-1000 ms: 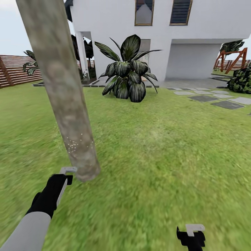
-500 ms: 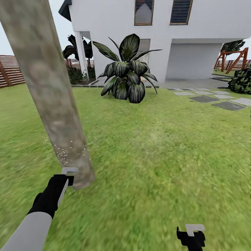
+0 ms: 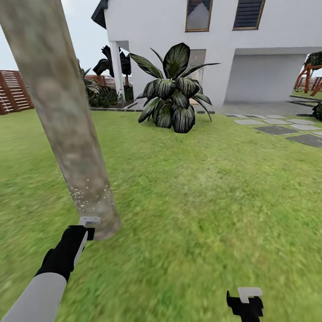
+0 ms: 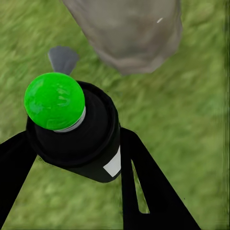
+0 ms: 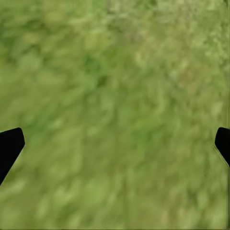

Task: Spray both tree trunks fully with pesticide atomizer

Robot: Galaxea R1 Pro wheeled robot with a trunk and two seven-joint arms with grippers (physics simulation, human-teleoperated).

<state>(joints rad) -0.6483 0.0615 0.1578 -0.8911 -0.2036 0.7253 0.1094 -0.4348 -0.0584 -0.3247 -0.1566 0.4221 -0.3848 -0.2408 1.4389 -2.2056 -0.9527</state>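
Head camera looks forward and down across the lawn [image 3: 201, 188], tree trunk [image 3: 67, 120] close at left. Left wrist camera peers down at that trunk's base [image 4: 129, 33]. Right wrist camera faces grass [image 5: 115, 110] closely.

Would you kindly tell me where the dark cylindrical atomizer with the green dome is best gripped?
Around the atomizer's round dark body, below the green dome, from opposite sides, as the left gripper does, leaving the dome free beside the pale tree trunk.

Atomizer [image 4: 79, 139] black w/ green dot; trunk [image 3: 67, 120] grey-beige, mottled, white specks.
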